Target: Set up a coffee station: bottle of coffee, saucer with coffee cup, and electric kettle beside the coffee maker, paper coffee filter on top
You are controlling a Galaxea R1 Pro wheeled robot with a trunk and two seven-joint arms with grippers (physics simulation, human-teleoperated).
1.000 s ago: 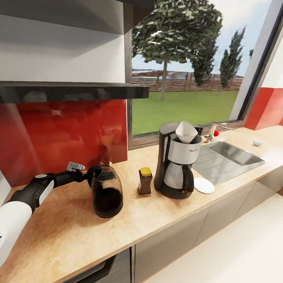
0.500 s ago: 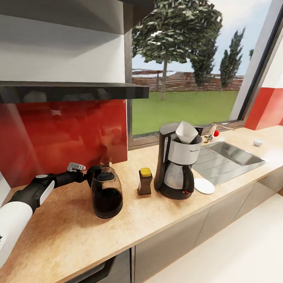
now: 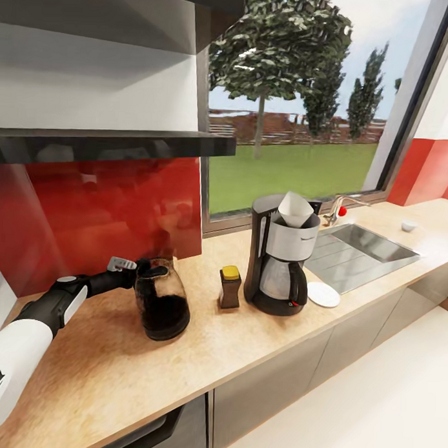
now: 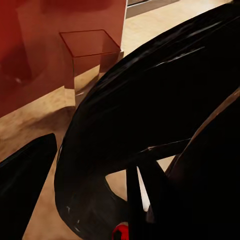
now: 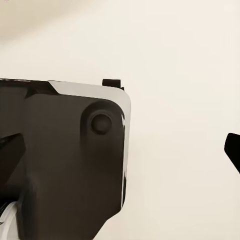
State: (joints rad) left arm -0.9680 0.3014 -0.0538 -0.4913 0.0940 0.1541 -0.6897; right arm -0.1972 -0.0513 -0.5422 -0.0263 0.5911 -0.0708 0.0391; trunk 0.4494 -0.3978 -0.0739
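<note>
The left hand (image 3: 139, 277) reaches along the worktop (image 3: 258, 341) from the robot's left and is at the handle side of the kettle (image 3: 160, 299), a dark glass-bodied jug whose lower half looks black. The kettle's body hides the fingers in the head view, so I cannot tell whether they are clamped on the handle or only against it. In the left wrist view the kettle (image 4: 150, 130) looms right in front of the camera as a big black curve, with one dark fingertip (image 4: 25, 175) at the edge, apart from the body, and the tan worktop (image 4: 40, 120) showing between them. The kettle leans slightly, its top tipped toward the hand, its base on or just above the worktop; which, I cannot tell. Beyond the kettle, away from the hand, stands the coffee bottle (image 3: 229, 287) with its yellow cap, apart from the kettle and just beside the coffee maker (image 3: 281, 261). A white paper filter (image 3: 295, 209) sits in the top of the coffee maker. The saucer (image 3: 323, 294) lies touching or just beside the maker's base on its far side from the hand. A small white cup (image 3: 409, 225) stands well apart, past the sink (image 3: 362, 251), near the worktop's far end. The right wrist view shows a dark grey, white-edged robot part (image 5: 65, 155) against a pale surface, with one dark finger (image 5: 233, 147) at the left edge and one at the right, wide apart; the right hand is open.
</note>
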